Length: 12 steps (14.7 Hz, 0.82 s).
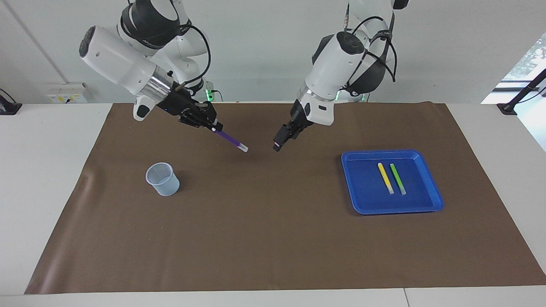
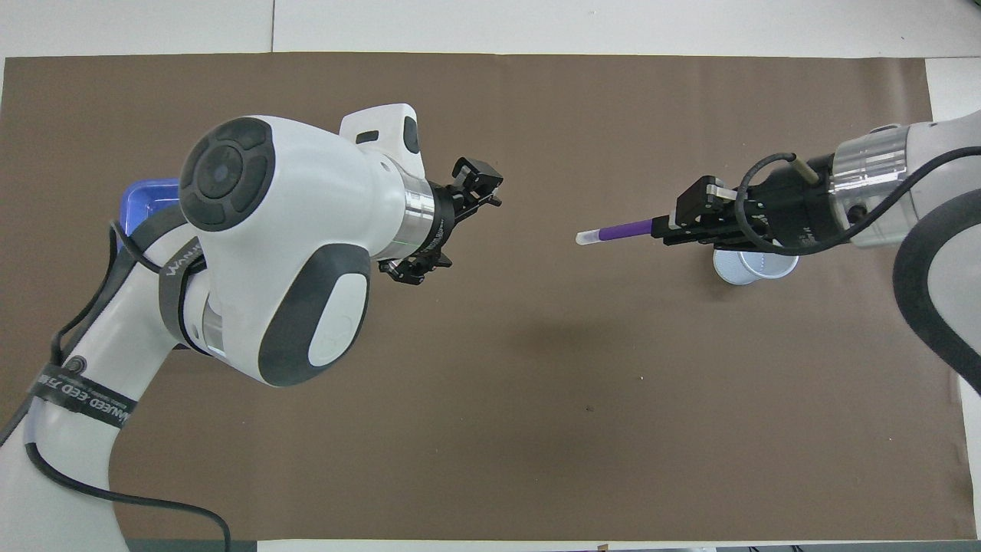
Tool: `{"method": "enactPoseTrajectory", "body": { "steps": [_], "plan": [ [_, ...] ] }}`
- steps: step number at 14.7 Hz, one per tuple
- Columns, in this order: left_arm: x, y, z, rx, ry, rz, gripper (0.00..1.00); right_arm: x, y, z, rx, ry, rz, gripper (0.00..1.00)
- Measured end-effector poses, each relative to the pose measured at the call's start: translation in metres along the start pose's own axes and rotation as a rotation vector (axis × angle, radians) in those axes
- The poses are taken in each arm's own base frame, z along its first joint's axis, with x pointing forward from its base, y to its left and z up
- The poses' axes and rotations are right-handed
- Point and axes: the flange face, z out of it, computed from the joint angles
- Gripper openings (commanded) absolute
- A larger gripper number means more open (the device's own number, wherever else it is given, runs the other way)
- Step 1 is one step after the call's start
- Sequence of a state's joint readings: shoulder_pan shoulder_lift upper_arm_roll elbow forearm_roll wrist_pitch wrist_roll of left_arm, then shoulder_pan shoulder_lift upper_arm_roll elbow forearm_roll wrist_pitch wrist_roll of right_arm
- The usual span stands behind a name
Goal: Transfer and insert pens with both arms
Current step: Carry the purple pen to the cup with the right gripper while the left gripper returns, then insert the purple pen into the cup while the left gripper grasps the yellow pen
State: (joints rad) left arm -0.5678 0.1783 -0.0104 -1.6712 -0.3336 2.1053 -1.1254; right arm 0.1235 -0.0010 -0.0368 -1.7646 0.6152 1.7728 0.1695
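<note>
Jaws of the right gripper [image 1: 212, 126] are clamping the purple pen [image 1: 230, 139] by its coloured end, so that the pen is sticking out with its pale cap pointing down toward the middle of the brown mat [image 1: 273, 238]. That gripper is hanging over the mat near the clear cup [image 1: 163, 179], which is standing upright toward the right arm's end of the table. Across a short gap from the cap, the left gripper [image 1: 277, 144] is hovering over the middle of the mat with its fingers spread apart and holding nothing; the overhead view is showing the two fingers [image 2: 477, 175] well separated. Toward the left arm's end, the blue tray [image 1: 362, 204] is sitting on the mat, and the yellow pen [image 1: 385, 178] and the green pen [image 1: 398, 179] are lying in it side by side, close together but not touching.
</note>
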Motion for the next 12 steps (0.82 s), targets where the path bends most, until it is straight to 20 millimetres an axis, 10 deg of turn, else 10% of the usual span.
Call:
{"method": "enactPoseTrajectory", "body": {
  "steps": [5,12],
  "plan": [
    [0.072,-0.060,0.006,0.109,0.043,0.348,1.00,0.014,0.023,-0.041,-0.403,-0.019,-0.403,0.00],
    [0.183,-0.172,0.025,0.256,0.059,0.669,1.00,0.032,0.066,-0.038,-0.686,-0.108,-0.629,0.00]
  ]
}}
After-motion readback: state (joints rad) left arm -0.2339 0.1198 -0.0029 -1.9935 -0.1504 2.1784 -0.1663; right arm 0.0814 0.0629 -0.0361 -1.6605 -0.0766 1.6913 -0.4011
